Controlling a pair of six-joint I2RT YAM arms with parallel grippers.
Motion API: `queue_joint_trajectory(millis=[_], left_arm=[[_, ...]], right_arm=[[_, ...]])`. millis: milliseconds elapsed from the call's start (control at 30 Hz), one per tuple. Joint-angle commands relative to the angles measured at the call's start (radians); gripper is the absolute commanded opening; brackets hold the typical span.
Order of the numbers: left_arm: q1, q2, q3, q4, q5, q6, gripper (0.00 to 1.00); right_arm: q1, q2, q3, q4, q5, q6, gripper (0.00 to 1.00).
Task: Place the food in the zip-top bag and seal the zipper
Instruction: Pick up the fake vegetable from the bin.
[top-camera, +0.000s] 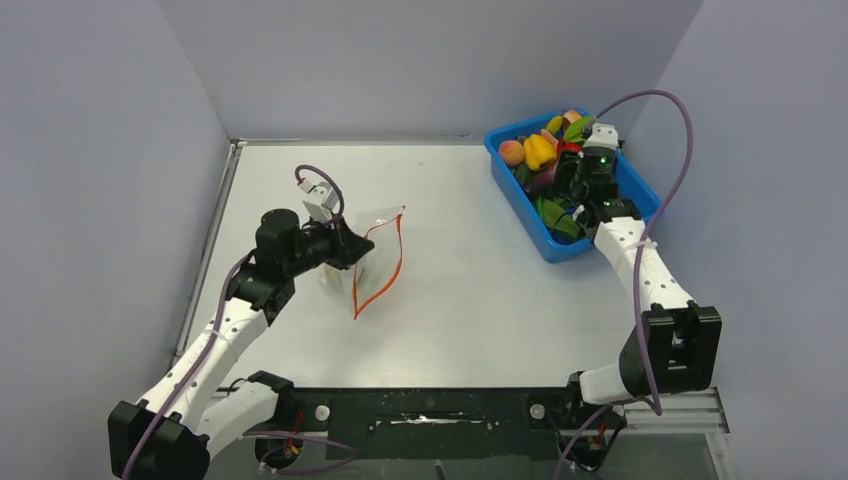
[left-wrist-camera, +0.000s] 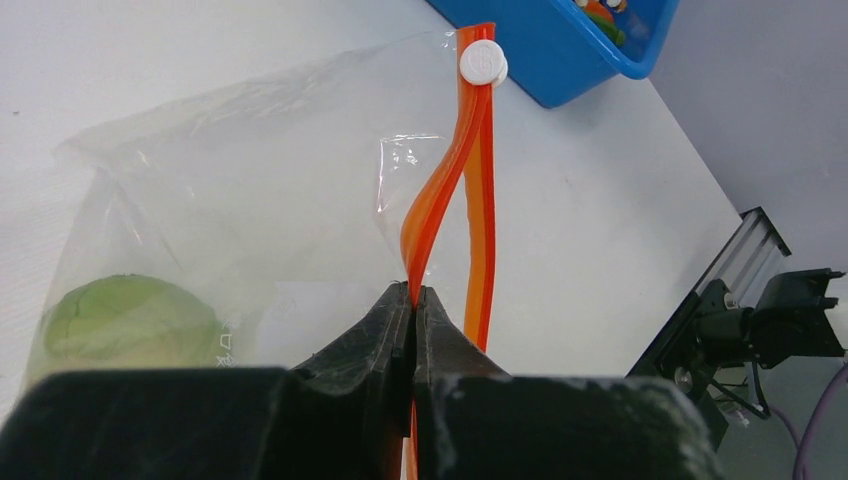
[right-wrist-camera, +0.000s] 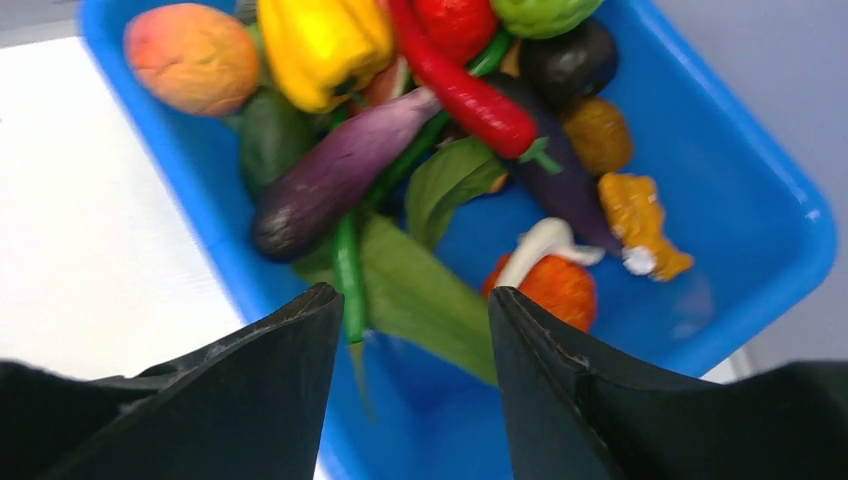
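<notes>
Now the left tool (left-wrist-camera: 413, 296) pinches the zipper (left-wrist-camera: 480, 200), while the right tool (right-wrist-camera: 415, 310) hangs partly open over the blue tub (right-wrist-camera: 745, 130).

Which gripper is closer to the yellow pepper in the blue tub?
Right. The right gripper hangs open over the blue tub that holds the yellow pepper; the left gripper is across the table, pinching the zipper.

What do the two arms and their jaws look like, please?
Both the left arm and right arm have white link shells with black joints and a purple cable looping alongside. A green light glows near the right wrist. The jaws are black, tapered wedges.
</notes>
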Motion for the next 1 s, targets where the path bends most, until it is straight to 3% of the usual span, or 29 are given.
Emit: queue_joint_trajectory(millis=[0, 167, 367, 700, 967], left_arm=[[-0.007, -0.04, -0.003, 0.086, 0.058, -0.001, 0.0], [-0.009, -0.057, -0.012, 0.1, 0.066, -0.009, 0.0], [-0.012, -0.063, -0.013, 0.098, 0.058, -0.005, 0.0], [-0.009, -0.061, -0.012, 0.091, 0.039, 0.005, 0.0], [-0.009, -0.067, -0.015, 0.084, 0.039, 0.012, 0.0]], right_arm=[[-0.127, 0.062, 0.062, 0.089, -0.221, -0.247, 0.58], [-0.187, 0.186, 0.154, 0.019, -0.271, -0.424, 0.64], [-0.282, 0.307, 0.261, -0.007, -0.319, -0.501, 0.64], [-0.335, 0.335, 0.219, 0.095, -0.555, -0.68, 0.61], [-0.344, 0.411, 0.257, 0.103, -0.59, -0.706, 0.57]])
